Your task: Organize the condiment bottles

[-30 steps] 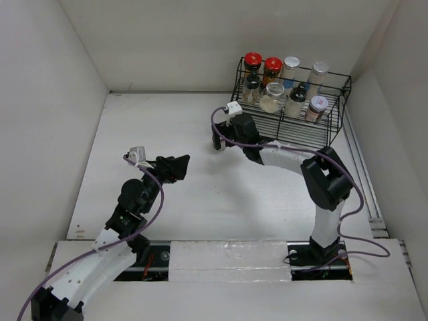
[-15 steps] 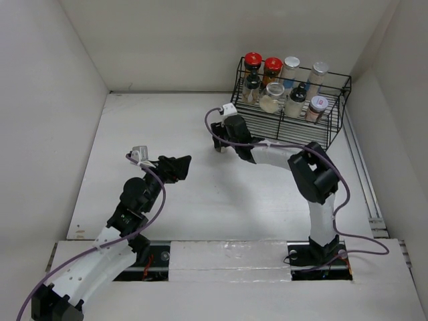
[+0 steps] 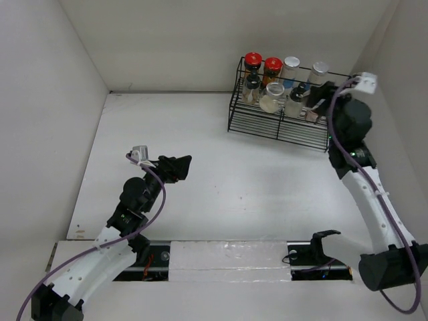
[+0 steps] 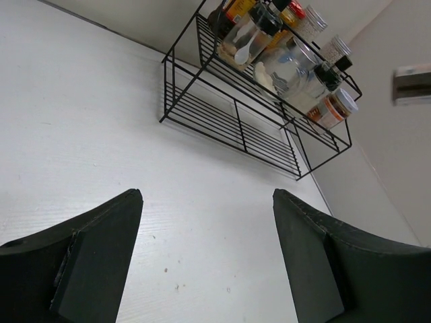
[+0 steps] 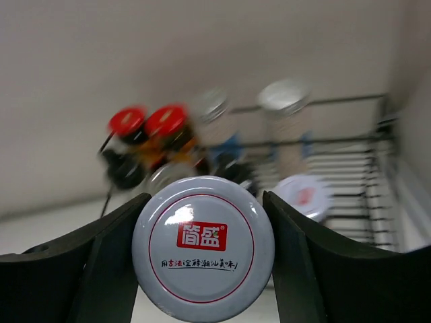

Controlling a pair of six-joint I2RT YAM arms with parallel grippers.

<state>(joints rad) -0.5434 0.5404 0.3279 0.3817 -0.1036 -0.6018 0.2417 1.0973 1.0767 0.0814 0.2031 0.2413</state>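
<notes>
A white table (image 3: pixel 200 140) sits boxed in by smooth white walls (image 3: pixel 200 40) on three sides. A black wire rack (image 3: pixel 267 124) stands in its far right corner, under soft, even light.

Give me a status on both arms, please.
Left gripper open, empty. Right gripper shut on white-lidded jar, at the rack. Nothing blocking seen.

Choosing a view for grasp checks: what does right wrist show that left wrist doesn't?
Only right wrist: a white-lidded jar gripped between the right fingers, its red-logo lid facing the camera.
Only left wrist: the left fingers apart with nothing between them, and the white table.
Both: the black wire rack and the red-capped bottles in it. The right wrist view shows them blurred.
</notes>
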